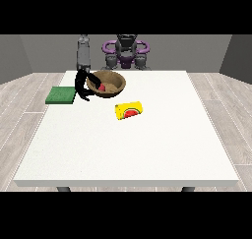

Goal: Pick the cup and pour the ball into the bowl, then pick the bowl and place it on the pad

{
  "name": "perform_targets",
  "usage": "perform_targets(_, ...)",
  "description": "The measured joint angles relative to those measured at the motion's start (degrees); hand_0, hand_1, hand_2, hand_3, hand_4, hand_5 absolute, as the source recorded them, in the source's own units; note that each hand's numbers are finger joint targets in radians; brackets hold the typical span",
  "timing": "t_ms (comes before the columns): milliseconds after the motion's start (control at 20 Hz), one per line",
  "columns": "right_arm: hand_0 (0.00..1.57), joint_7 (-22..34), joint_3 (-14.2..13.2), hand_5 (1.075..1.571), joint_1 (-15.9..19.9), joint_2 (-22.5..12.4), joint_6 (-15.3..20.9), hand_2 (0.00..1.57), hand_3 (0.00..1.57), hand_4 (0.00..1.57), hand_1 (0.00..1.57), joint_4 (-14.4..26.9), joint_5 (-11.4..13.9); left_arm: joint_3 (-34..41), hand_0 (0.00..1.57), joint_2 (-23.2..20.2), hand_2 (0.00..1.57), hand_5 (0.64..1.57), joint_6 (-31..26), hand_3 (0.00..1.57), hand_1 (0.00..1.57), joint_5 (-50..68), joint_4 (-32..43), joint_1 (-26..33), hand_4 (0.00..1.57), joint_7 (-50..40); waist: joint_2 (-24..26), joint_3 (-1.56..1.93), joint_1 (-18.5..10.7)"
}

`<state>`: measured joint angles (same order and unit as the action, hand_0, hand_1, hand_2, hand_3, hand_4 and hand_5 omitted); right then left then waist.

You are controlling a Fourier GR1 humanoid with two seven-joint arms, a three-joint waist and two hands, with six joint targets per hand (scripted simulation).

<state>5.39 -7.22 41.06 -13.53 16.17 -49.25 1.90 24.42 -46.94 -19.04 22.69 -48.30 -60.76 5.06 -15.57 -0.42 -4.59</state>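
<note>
Evidently past the pouring, judging by the red ball lying inside the wooden bowl and by the yellow cup left on its side on the white table, well apart from any hand, mouth turned towards the view's left. Now on to the second half: picking the bowl.

Reaching in from the view's left with the black hand, set against the bowl's left rim. Appears to pinch that rim, thumb over the inner side and fingers curled under the outer wall, though hard to make out more of the finger lie than that. Cannot tell whether the bowl is already off the table or only tipped a little; looks to sit at the far side of the table, close in front of the robot. No sign of a second hand over the table at the view's right.

Just beside the hand, further to the view's left, the green pad, flat at the table's edge, not touching the bowl.

Next, probably: lift the bowl by the pinched rim, keep it level enough to hold the ball inside, carry it the short way towards the view's left, and set it down square on the pad. Worth watching the tilt, since a one-sided rim hold could let the bowl swing and roll the ball out.
</note>
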Motion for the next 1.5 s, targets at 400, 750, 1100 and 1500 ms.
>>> perform_targets(400,1.57,5.5,-0.1,1.514,1.3,-5.7,-6.0,1.57,1.57,1.30,1.57,-0.5,-0.2,3.0,0.00,-4.7,0.00,1.539,-3.1,0.00,0.00,0.3,4.6,4.2,0.00,3.8,-0.4,0.34,3.9)
perform_targets(750,1.57,0.2,-1.3,1.528,-1.0,-10.8,-11.8,1.57,1.57,1.30,1.57,1.9,-0.1,3.6,0.00,-5.6,0.00,1.533,-1.3,0.00,0.00,-0.3,3.7,6.0,0.00,5.9,-1.8,0.43,6.1)
perform_targets(1100,1.57,-6.2,-6.0,1.535,-2.4,-16.8,-17.8,1.57,1.21,1.28,1.57,7.2,-2.7,3.3,0.00,-5.6,0.00,1.534,-0.6,0.00,0.00,0.3,0.9,7.1,0.00,5.1,-2.5,0.47,6.3)
perform_targets(1500,1.57,-12.6,-10.8,1.547,-0.8,-21.7,-22.0,1.57,0.39,1.30,1.57,13.8,-5.3,4.1,0.00,-8.1,0.00,1.533,-0.2,0.00,0.00,2.0,-2.6,5.5,0.13,3.3,-7.4,0.53,4.7)
